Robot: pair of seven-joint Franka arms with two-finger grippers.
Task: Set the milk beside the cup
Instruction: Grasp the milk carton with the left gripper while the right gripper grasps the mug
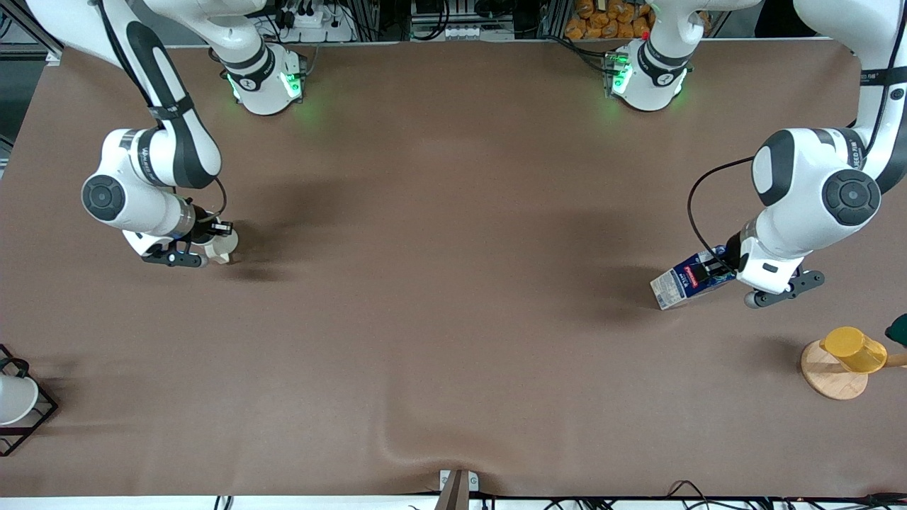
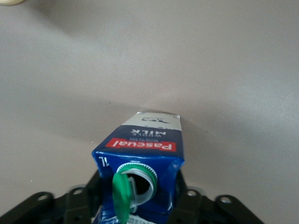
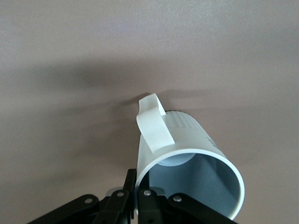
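The milk, a dark blue and white carton with a red band, is tilted low over the table at the left arm's end. My left gripper is shut on its top end. In the left wrist view the carton shows its green cap flipped open, with my left gripper round it. The cream-white cup is at the right arm's end, tilted. My right gripper is shut on its rim. In the right wrist view the cup shows its handle and grey inside, with my right gripper pinching the rim.
A yellow cup lies on a round wooden base near the left arm's end, nearer the front camera than the milk. A dark green thing shows at the edge there. A white cup in a black wire rack stands at the table's edge on the right arm's side.
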